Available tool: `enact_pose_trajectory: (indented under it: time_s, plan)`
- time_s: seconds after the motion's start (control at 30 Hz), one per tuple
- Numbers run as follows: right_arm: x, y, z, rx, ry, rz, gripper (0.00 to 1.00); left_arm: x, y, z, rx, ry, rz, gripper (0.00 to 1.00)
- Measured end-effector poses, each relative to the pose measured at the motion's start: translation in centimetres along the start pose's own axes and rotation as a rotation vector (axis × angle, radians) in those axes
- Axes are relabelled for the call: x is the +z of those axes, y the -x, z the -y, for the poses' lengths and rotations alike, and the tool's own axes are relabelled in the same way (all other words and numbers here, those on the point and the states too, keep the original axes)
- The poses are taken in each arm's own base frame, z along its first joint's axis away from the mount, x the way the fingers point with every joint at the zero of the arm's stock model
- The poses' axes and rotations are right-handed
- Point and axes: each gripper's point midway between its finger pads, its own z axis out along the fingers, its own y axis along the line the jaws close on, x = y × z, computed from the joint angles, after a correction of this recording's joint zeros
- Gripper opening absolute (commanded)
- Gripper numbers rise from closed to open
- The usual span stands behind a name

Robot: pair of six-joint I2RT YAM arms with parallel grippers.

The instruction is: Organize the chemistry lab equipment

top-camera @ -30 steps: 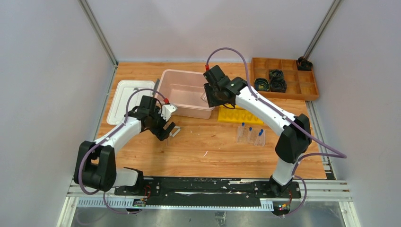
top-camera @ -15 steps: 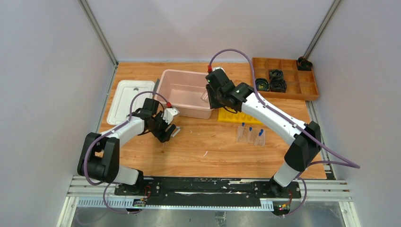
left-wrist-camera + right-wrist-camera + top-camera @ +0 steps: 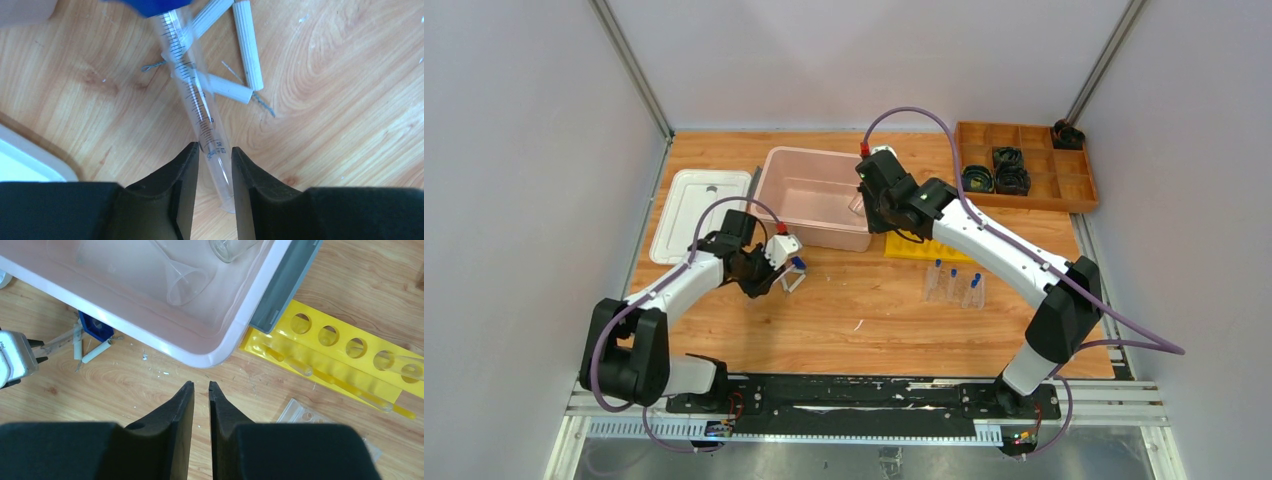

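Observation:
A clear graduated tube (image 3: pixel 200 105) with a blue cap (image 3: pixel 797 263) slants up from between the jaws of my left gripper (image 3: pixel 215 150), which is shut on its lower end. It hangs over a wire triangle with white ribbed sleeves (image 3: pixel 245 50) on the wood. My left gripper (image 3: pixel 782 272) is just in front of the pink bin (image 3: pixel 809 195). My right gripper (image 3: pixel 201 385) hovers by the bin's front right corner (image 3: pixel 210 357), its jaws a narrow slit apart with nothing between them. A funnel (image 3: pixel 182 282) and a glass vessel (image 3: pixel 230 247) lie in the bin.
A yellow six-hole rack (image 3: pixel 345 347) lies right of the bin with a thin rod (image 3: pixel 350 387) on it. A clear rack (image 3: pixel 954 285) holds four blue-capped tubes. A white lid (image 3: pixel 694 210) lies at the left, a wooden compartment tray (image 3: pixel 1024 170) at the back right.
My left gripper's jaws have closed from wide open onto the tube, and the blue cap now shows beside it. My right gripper's jaws have narrowed while it shifted a little by the bin.

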Motion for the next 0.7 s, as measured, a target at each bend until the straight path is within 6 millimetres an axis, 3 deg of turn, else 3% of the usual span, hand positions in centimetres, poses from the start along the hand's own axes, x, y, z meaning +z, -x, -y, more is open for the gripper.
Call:
enact_pose_trajectory:
  time_s: [0.27, 0.37, 0.5, 0.7]
  plan:
    - [0.0, 0.2, 0.2, -0.002, -0.011, 0.011, 0.19, -0.3, -1.6, 0.2, 0.062, -0.008, -0.065, 0.51]
    - [0.1, 0.2, 0.2, -0.003, -0.011, 0.010, 0.19, 0.0, -2.0, 0.3, 0.075, -0.023, -0.084, 0.53]
    - [-0.1, 0.0, 0.4, -0.005, -0.013, 0.009, 0.17, 0.9, -2.9, 0.5, 0.075, -0.057, -0.124, 0.39]
    - [-1.3, 0.5, 0.6, 0.001, -0.005, 0.038, 0.11, 1.3, -2.1, -0.2, 0.087, -0.050, -0.115, 0.05]
